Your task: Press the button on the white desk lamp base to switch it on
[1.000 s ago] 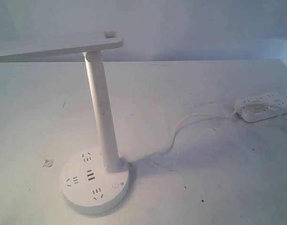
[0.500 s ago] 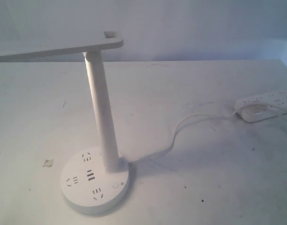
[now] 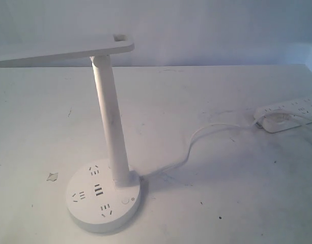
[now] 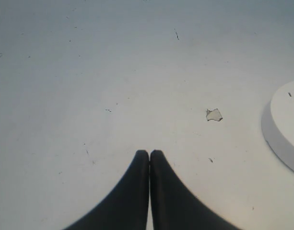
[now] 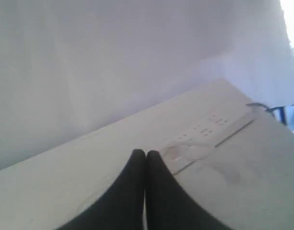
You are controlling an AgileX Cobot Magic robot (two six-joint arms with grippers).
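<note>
The white desk lamp [image 3: 111, 127] stands at the front left of the table, its slanted post rising from the round white desk lamp base [image 3: 79, 211]. The small ringed button [image 3: 126, 200] sits on the base's right side, next to a sun-like mark. The lamp's bar head [image 3: 64, 52] reaches left and is unlit. Neither arm shows in the exterior view. My left gripper [image 4: 149, 152] is shut with nothing in it over bare table, and the base's edge [image 4: 281, 129] lies off to one side. My right gripper [image 5: 146, 153] is shut and holds nothing, well short of the power strip [image 5: 209, 129].
A long white power strip [image 3: 293, 109] lies at the right edge with a round plug [image 3: 276, 121] in it. A white cord [image 3: 196, 140] runs from there to the lamp base. A small torn chip [image 3: 53, 177] marks the table surface left of the base.
</note>
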